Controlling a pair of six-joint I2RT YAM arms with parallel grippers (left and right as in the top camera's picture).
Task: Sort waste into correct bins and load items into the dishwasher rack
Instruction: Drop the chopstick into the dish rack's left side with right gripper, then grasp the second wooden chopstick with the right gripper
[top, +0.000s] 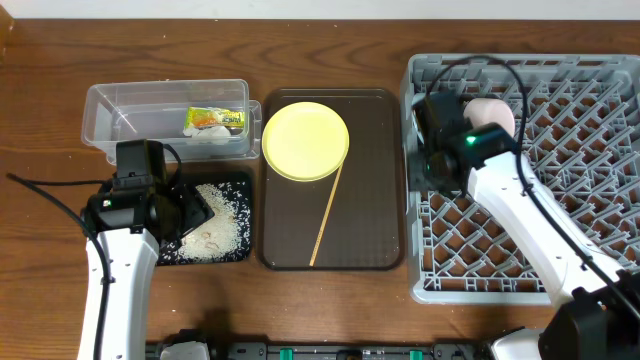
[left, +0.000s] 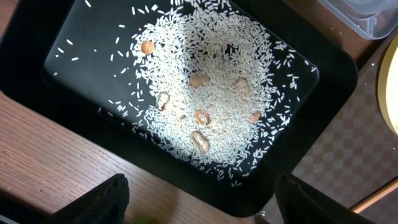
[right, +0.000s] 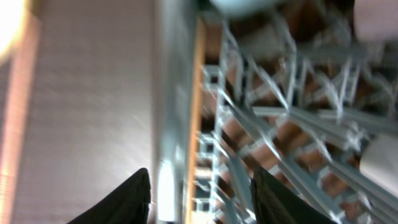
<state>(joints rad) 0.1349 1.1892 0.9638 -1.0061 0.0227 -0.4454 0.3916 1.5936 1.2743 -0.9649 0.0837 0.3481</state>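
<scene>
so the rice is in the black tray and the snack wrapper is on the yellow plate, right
One thing wrong: the overhead view shows the snack wrapper in the clear tub, not on the yellow plate. The rice is in the black tray.

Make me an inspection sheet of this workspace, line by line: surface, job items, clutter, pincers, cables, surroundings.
Surface: wooden table.
Job's things: rice in black tray; wrapper in clear tub; yellow plate and one chopstick on brown tray; pale cup in grey rack.
Clutter: brown bits among the rice.
Pincers: left pincer open above black tray; right pincer open above rack.
Cables: black cable beside left arm; loop over right arm.
Surroundings: nothing seen.
</scene>
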